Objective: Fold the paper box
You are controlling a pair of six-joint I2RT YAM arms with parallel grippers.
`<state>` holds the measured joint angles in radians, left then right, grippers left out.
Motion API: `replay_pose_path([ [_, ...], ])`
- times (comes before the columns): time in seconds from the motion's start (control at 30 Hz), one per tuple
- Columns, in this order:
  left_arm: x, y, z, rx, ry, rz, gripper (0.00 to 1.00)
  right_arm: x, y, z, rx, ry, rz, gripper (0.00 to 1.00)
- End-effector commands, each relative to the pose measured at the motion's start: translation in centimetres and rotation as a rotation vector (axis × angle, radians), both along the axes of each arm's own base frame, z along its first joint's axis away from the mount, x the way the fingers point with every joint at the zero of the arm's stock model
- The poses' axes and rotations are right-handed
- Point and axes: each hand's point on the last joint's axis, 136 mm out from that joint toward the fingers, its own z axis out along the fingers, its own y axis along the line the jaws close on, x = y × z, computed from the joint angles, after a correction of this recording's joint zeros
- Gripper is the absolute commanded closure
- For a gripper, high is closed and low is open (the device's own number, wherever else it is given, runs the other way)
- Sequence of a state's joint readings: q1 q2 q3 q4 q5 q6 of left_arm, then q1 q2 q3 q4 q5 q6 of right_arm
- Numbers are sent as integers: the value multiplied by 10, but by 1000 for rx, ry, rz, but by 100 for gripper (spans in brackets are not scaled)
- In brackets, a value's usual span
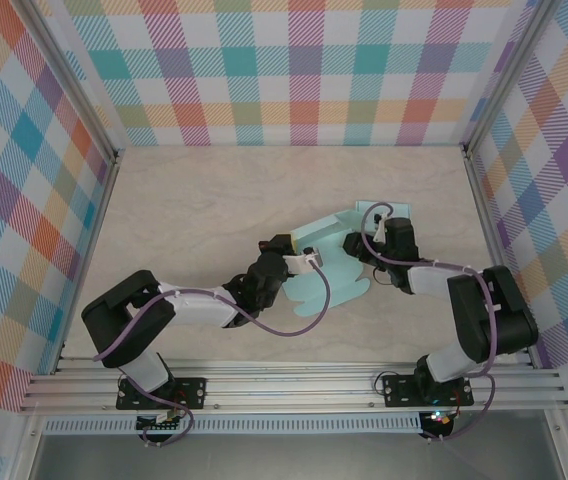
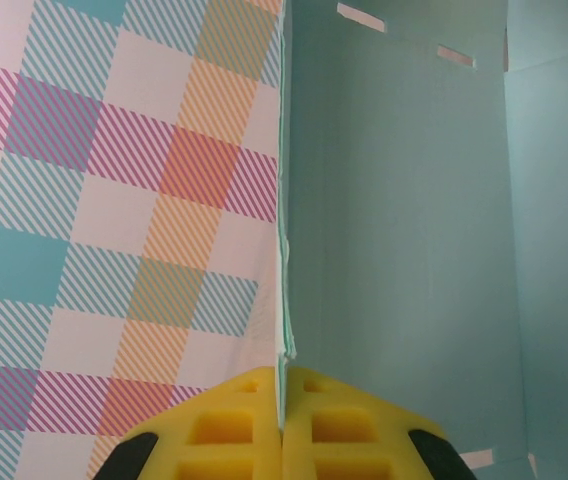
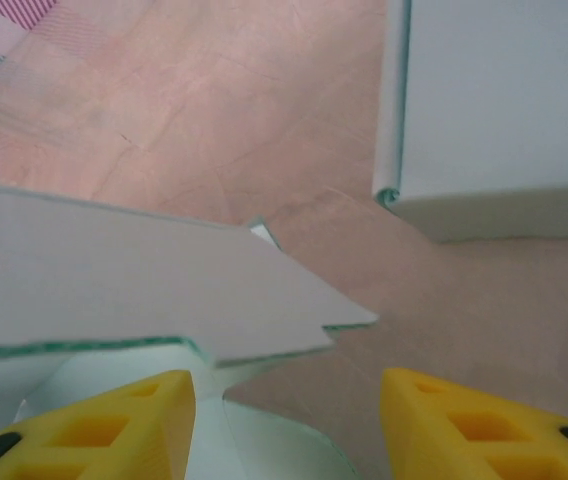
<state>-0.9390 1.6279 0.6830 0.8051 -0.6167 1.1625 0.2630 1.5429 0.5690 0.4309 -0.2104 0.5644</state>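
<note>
Wrist views show left tool [image 2: 282,405] pinching paper box [image 2: 404,250], right tool [image 3: 286,400] apparently spread.

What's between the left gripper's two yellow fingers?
A thin edge of the paper box, pinched between the fingers; the left wrist view shows it.

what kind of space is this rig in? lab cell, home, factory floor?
Most likely a purpose-built robot test cell, not a home or a factory floor. Plaid backdrop panels wall in a bare wooden tabletop, an aluminium extrusion frame holds it together, and a teal paper box lies on the tabletop.
</note>
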Motion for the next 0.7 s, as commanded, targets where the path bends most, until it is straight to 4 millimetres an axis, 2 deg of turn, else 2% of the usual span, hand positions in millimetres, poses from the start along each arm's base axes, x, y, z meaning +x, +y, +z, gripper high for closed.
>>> replay_pose_path([
  [0.0,-1,4,10,-50,-4,-2,100,16,11,20,45,-91,36,48],
  [0.1,-2,3,11,-56,-2,-7,100,18,17,22,73,-108,54,48],
  [0.27,-1,2,6,-44,8,-3,100,18,22,32,104,-147,81,56],
  [0.5,2,1,2,-33,13,3,100,13,26,48,117,-196,104,57],
  [0.67,2,1,2,-32,14,5,100,12,30,53,115,-224,117,63],
])
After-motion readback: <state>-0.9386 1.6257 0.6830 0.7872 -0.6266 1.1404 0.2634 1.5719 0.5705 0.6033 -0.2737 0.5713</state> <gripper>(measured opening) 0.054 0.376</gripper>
